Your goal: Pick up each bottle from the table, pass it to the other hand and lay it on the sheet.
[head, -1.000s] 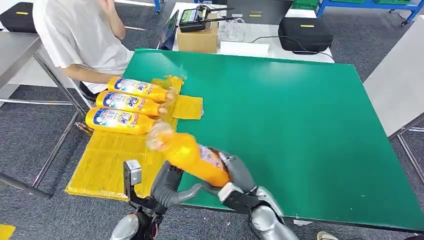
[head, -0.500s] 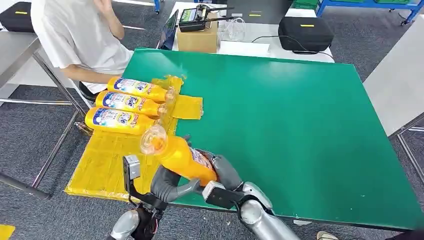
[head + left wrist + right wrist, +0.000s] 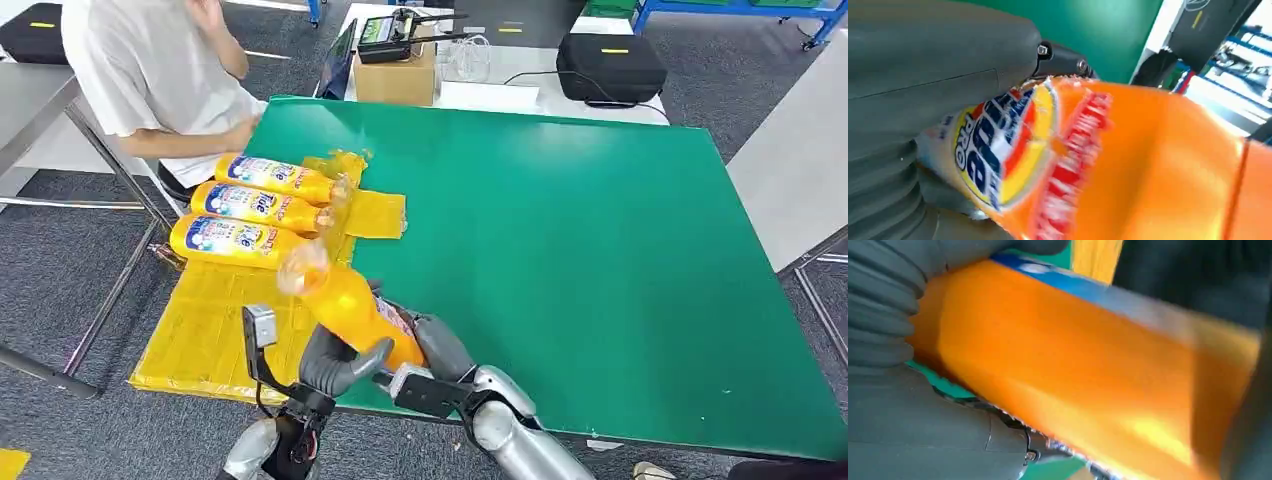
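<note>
1. Three bottles [image 3: 250,205] lie side by side on the yellow sheet [image 3: 205,320], near a seated person [image 3: 150,70].
2. The left hand [image 3: 335,365] wraps an orange bottle [image 3: 350,310] over the green desk's [image 3: 560,250] near-left edge.
3. The right hand [image 3: 430,350] lets go of its base.

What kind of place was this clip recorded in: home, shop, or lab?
Most likely a lab or workshop test area. A green work table stands on grey carpet, with black equipment cases and a cardboard box carrying electronics on a table behind, and blue metal racking at the back.
</note>
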Controlling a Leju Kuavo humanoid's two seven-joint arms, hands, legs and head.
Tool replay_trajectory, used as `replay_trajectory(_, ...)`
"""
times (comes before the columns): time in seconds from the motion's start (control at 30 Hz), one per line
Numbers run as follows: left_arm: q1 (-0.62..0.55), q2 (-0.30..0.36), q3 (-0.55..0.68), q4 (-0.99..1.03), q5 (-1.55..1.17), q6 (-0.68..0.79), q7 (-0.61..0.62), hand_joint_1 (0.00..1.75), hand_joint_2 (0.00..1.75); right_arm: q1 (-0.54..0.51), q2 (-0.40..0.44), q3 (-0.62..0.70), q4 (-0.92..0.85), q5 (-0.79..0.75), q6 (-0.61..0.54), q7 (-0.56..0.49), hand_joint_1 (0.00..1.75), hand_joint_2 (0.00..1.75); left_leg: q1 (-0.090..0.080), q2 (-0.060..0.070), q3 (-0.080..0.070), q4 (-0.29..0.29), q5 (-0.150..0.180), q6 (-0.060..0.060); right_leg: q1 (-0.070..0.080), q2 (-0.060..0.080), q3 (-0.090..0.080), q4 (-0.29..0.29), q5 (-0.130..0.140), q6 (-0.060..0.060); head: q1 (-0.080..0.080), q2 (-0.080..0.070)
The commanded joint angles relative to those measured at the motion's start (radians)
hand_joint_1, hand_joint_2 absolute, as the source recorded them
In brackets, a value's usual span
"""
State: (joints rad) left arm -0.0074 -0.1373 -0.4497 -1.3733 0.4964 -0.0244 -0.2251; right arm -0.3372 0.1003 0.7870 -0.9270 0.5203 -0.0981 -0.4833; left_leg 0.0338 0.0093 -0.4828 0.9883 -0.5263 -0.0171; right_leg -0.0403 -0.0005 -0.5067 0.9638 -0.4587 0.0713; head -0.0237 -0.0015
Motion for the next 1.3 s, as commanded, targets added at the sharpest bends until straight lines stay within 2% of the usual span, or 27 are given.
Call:
replay_trajectory(0.03,-0.049,-0.001,0.026,0.064,0.057,0.007,0.013,1.75,1.75,-0.001,0.022,0.048,0.021,-0.013,-0.08,-0.001,0.0,0.0,0.0,0.0,0.001,-0.001,0.0,0.001,0.001,0.0,0.001,-0.001,0.0,-0.003,0.0,0.0)
replay_trajectory(0.2,-0.104,-0.026,0.103,0.104,0.059,0.192,-0.059,1.75,1.75,0.072,-0.022,0.017,-0.053,-0.056,-0.137,-0.036,0.0,0.0,0.0,-0.003,0.001,-0.001,0.0,0.002,0.001,-0.002,0.002,-0.001,0.0,-0.003,0.0,0.0)
replay_trajectory(0.33,-0.104,-0.027,0.116,0.095,0.076,0.197,-0.056,1.75,1.75,0.078,-0.027,0.012,-0.071,-0.061,-0.14,-0.037,0.0,0.0,0.0,-0.002,0.002,-0.002,0.0,0.002,0.001,-0.001,0.002,-0.002,0.0,-0.004,0.0,0.0)
replay_trajectory(0.43,-0.099,-0.013,0.136,0.068,0.085,0.208,-0.068,1.75,1.75,0.113,-0.042,-0.012,-0.114,-0.045,-0.199,-0.059,0.0,0.0,0.001,-0.002,0.0,-0.001,0.0,0.002,0.001,-0.002,0.001,-0.001,0.0,-0.003,0.0,0.0)
replay_trajectory(0.53,-0.119,0.054,0.134,0.091,-0.06,0.314,-0.08,1.75,1.75,0.184,-0.052,-0.065,-0.155,-0.037,-0.282,-0.07,0.0,0.0,0.001,-0.004,0.003,-0.004,0.001,0.004,0.002,-0.003,0.004,-0.004,0.0,-0.006,0.0,0.0)
replay_trajectory(0.6,-0.157,0.126,0.122,0.158,-0.318,0.435,-0.113,1.75,1.75,0.228,-0.062,-0.088,-0.188,-0.022,-0.309,-0.082,0.0,0.0,0.001,-0.003,0.006,-0.007,0.002,0.004,0.002,-0.002,0.006,-0.007,0.001,-0.008,0.0,0.0)
replay_trajectory(0.63,-0.161,0.134,0.149,0.17,-0.379,0.43,-0.101,1.75,1.75,0.241,-0.063,-0.101,-0.202,-0.014,-0.309,-0.083,0.0,0.0,0.001,-0.005,0.003,-0.004,0.002,0.002,0.002,-0.004,0.005,-0.004,0.0,-0.005,0.0,0.0)
replay_trajectory(0.73,-0.19,0.199,0.172,0.208,-0.791,0.447,-0.047,1.75,1.75,0.261,-0.052,-0.156,-0.24,0.013,-0.303,-0.092,0.0,0.0,0.001,-0.001,0.003,-0.004,0.001,0.002,0.002,-0.001,0.003,-0.003,0.001,-0.005,0.0,0.0)
replay_trajectory(0.77,-0.202,0.22,0.177,0.213,-0.962,0.41,0.026,1.75,1.75,0.259,-0.043,-0.177,-0.249,0.025,-0.292,-0.094,0.0,0.0,0.0,0.001,0.004,-0.005,0.001,0.002,0.002,0.002,0.002,-0.003,0.001,-0.007,0.0,0.0)
replay_trajectory(0.83,-0.206,0.209,0.226,0.209,-1.018,0.367,0.025,1.75,1.75,0.259,-0.036,-0.193,-0.258,0.037,-0.278,-0.093,0.0,0.0,0.001,-0.001,0.0,-0.002,0.001,0.002,0.002,0.0,-0.001,-0.001,0.0,-0.005,0.0,0.0)
replay_trajectory(0.9,-0.244,0.238,0.205,0.264,-1.252,0.368,0.09,1.75,1.75,0.265,-0.029,-0.208,-0.27,0.049,-0.254,-0.097,0.0,0.0,0.001,-0.001,0.001,-0.002,0.001,0.003,0.002,0.0,0.0,-0.002,0.001,-0.005,0.0,0.0)
replay_trajectory(0.97,-0.281,0.248,0.214,0.322,-1.334,0.32,0.118,1.75,1.75,0.265,-0.025,-0.211,-0.276,0.053,-0.241,-0.1,0.0,0.0,0.001,-0.001,0.0,-0.001,0.001,0.002,0.001,0.0,0.0,-0.001,0.0,-0.004,0.0,0.0)
replay_trajectory(1.23,-0.286,0.244,0.222,0.336,-1.339,0.317,0.115,1.75,1.75,0.267,-0.024,-0.211,-0.275,0.052,-0.239,-0.1,0.0,0.0,0.001,-0.002,0.001,-0.002,0.001,0.003,0.002,-0.001,0.002,-0.002,0.0,-0.005,0.0,0.0)
replay_trajectory(1.3,-0.292,0.267,0.209,0.347,-1.429,0.291,0.162,1.75,1.75,0.272,-0.02,-0.219,-0.279,0.052,-0.232,-0.104,0.0,0.0,0.001,-0.001,0.001,-0.002,0.0,0.003,0.002,0.0,0.002,-0.002,0.0,-0.005,0.0,0.0)
